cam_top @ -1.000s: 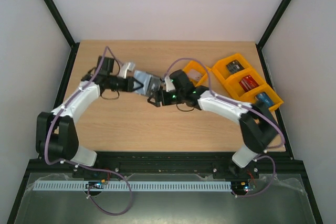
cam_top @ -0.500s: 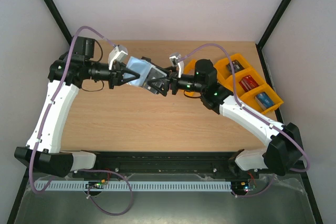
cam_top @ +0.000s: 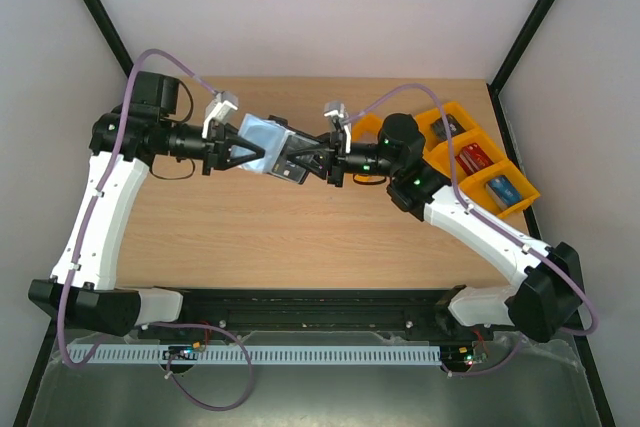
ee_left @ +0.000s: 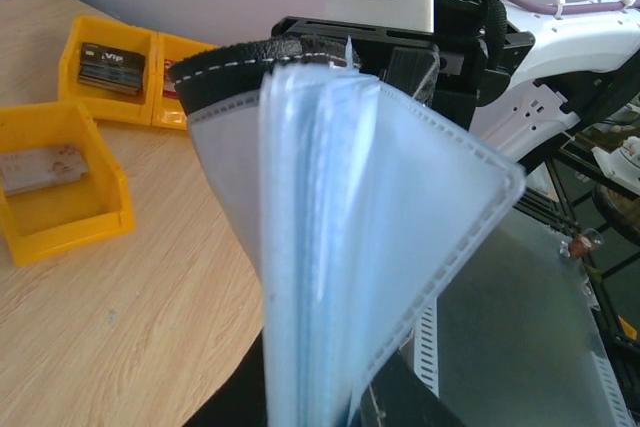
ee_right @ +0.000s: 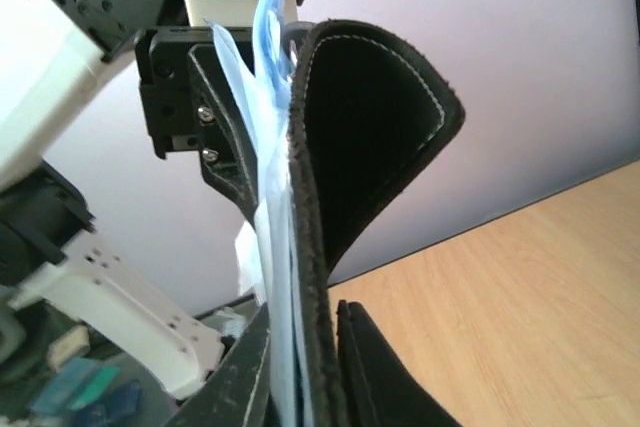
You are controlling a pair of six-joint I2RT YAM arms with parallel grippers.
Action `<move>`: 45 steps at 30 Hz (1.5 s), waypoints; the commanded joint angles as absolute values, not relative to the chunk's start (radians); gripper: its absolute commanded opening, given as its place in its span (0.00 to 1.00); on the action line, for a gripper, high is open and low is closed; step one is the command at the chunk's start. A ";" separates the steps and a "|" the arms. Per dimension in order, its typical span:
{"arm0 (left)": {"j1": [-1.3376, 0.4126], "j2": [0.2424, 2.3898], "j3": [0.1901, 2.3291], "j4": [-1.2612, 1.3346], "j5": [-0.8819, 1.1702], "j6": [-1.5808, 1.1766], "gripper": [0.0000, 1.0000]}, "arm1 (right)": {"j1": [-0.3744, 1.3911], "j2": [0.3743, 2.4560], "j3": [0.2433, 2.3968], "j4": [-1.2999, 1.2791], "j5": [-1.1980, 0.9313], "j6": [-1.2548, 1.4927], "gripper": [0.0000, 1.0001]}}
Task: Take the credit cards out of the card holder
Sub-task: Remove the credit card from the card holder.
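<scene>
Card holder (cam_top: pixel 268 137), just one, is clamped by two tools: left tool (cam_top: pixel 250 151) and right tool (cam_top: pixel 303 160).

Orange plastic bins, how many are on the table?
4. One orange plastic bin stands alone, partly behind the right arm. Three more form a row by the wooden table's right edge. Others might be hidden.

Orange trays (cam_top: pixel 452 110) — far right on wooden table (cam_top: pixel 300 237).

A wooden table (cam_top: pixel 300 237) bears orange trays (cam_top: pixel 445 152), perhaps four, near its right edge.
</scene>
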State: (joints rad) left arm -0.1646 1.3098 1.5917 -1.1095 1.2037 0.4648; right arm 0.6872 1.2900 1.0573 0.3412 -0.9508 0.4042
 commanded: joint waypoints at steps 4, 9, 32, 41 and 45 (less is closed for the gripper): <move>-0.125 1.299 1.599 -1.130 1.265 0.490 0.02 | 0.678 1.276 1.068 0.322 -0.986 0.368 0.02; -0.042 1.271 1.478 -0.823 1.167 0.152 0.80 | 0.678 1.302 1.073 0.293 -0.880 0.397 0.02; -0.209 1.324 1.307 -0.649 1.053 -0.010 0.43 | 0.702 1.517 1.174 0.299 -0.829 0.559 0.02; -0.207 1.321 1.269 -0.634 1.012 -0.018 0.44 | 0.705 1.467 1.117 0.453 -0.957 0.589 0.02; -0.203 1.315 1.284 -0.640 1.022 0.002 0.45 | 0.706 1.450 1.118 0.451 -0.987 0.569 0.02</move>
